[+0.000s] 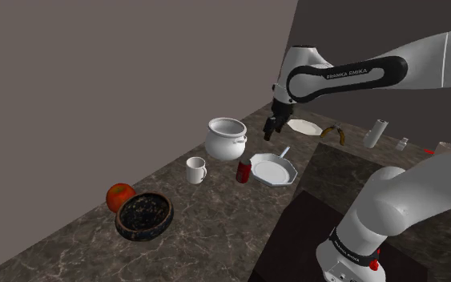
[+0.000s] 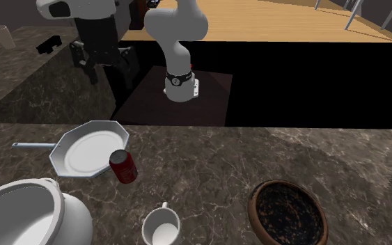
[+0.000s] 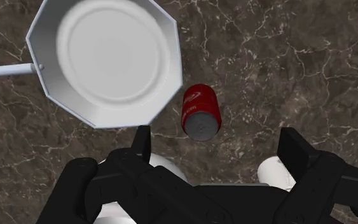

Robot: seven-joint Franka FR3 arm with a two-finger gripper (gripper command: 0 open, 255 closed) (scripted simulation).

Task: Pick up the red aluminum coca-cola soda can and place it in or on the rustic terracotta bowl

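the black two-finger gripper [image 1: 273, 126] hangs open above the upright red cylindrical soda can [image 3: 199, 114], which stands on the dark marble bench [image 3: 285, 51] just beside the white octagonal pan [image 3: 104, 57]. coming down, a finger could clip the pan's rim or topple the can.

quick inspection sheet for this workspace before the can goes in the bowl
surface: dark marbled counter, no spills seen
job's things: red can upright beside the white pan, untouched; brown-rimmed bowl apart from it, dark-speckled inside
clutter: white pan, white pot, white mug, red fruit by the bowl
grippers: gripper open, raised above the counter, holding nothing
cables: nothing seen
surroundings: grey wall behind the counter
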